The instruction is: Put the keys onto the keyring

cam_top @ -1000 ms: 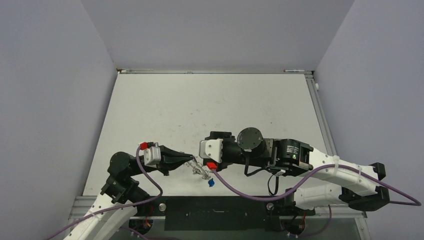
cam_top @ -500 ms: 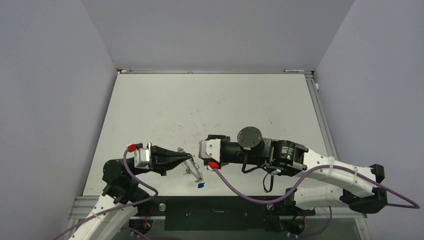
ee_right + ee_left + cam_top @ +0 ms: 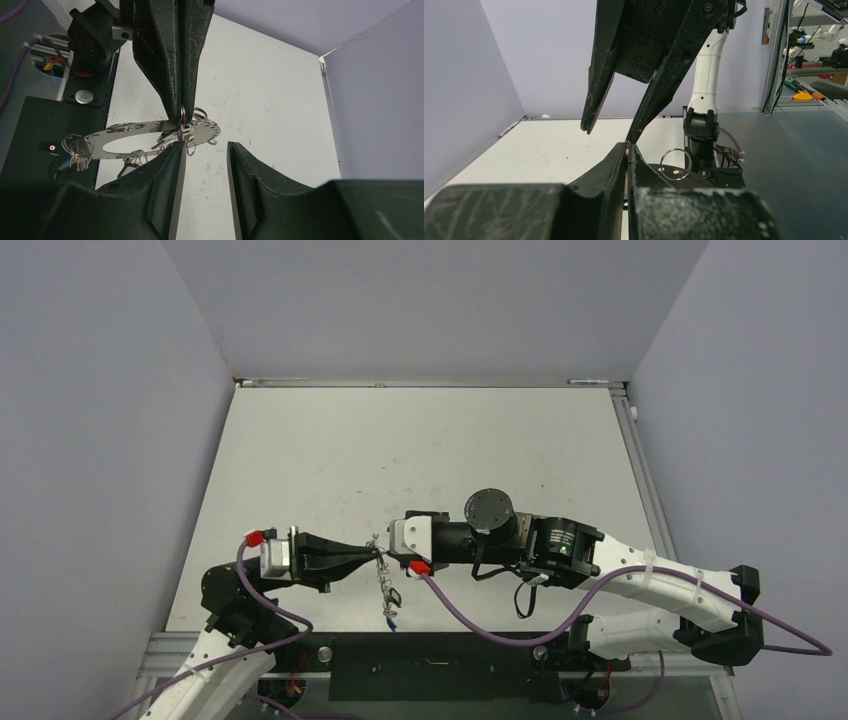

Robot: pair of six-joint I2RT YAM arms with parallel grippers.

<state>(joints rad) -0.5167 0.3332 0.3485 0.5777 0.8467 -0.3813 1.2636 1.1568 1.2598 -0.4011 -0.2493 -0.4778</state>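
My left gripper [image 3: 376,553] is shut on the rim of the keyring [image 3: 386,585], which hangs down from it toward the table's near edge. In the right wrist view the keyring [image 3: 112,142] is a flat silvery ring with wire loops, pinched from above by the left fingers [image 3: 172,75]. A key [image 3: 131,161] hangs under it, and a blue tag [image 3: 391,618] shows at its low end. My right gripper [image 3: 205,147] is open, its left finger against the ring's rim. In the left wrist view my shut left gripper [image 3: 628,146] has one wire loop [image 3: 675,162] beside it.
The white table [image 3: 430,450] stretches to the far wall. The black base plate [image 3: 430,652] lies along the near edge under the arms. Purple cables [image 3: 480,625] trail from both wrists.
Both arms have moved left. The keyring, earlier lying slanted between the two grippers, now hangs straight down from the left gripper, with the blue tag lower and further left.
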